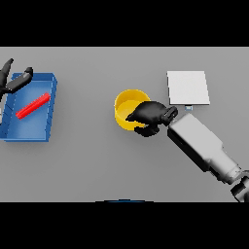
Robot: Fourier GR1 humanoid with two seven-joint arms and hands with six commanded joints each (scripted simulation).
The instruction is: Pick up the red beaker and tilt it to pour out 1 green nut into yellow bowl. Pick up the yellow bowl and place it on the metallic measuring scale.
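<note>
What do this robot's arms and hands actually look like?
The right hand is black, with stubby fingers and a thumb. Its forearm is a boxy light grey and white shell ending in a darker ringed joint. The left hand is black too; its arm is out of view.

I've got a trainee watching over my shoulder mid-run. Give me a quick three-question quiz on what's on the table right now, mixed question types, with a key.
1. True or false: the yellow bowl already sits on the metallic measuring scale.
2. Multiple choice: where does the red object lie? A) in the yellow bowl B) in the blue tray C) on the scale
3. Short answer: which hand is at the yellow bowl, and where is the other one?

Key
1. False. The bowl stands on the table, left of the scale and apart from it.
2. B.
3. The right hand, fingers curled at the bowl's right rim. The left hand is at the tray's far left corner, holding nothing.
</note>
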